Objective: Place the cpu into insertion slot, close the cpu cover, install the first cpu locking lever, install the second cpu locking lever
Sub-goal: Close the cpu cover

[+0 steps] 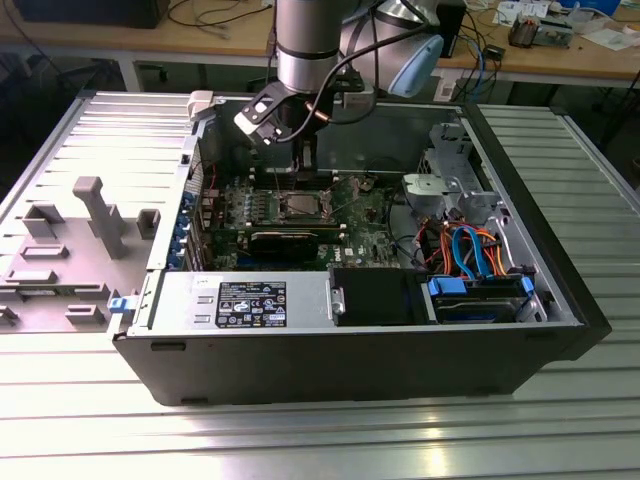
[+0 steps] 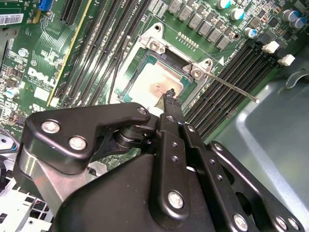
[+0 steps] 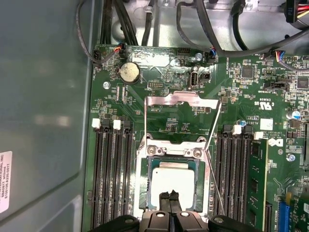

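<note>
The cpu (image 3: 174,179) lies flat in the insertion slot (image 3: 143,186), its silvery top facing up; it also shows in the second wrist view (image 2: 149,79). My gripper (image 3: 170,195) hovers just over the chip's near edge with its thin black fingertips (image 2: 170,95) pressed together and nothing between them. The cpu cover (image 3: 181,100) is swung open and stands up behind the socket. One thin locking lever (image 3: 216,183) sticks out free beside the socket, seen as a rod (image 2: 232,88). In the exterior view the gripper (image 1: 303,165) hangs above the socket (image 1: 300,207).
Long black memory slots (image 3: 112,169) flank the socket on both sides. A grey drive cage (image 1: 445,185) and orange and blue cables (image 1: 470,250) fill the case at the exterior view's right. The power supply (image 1: 240,300) sits along the front wall.
</note>
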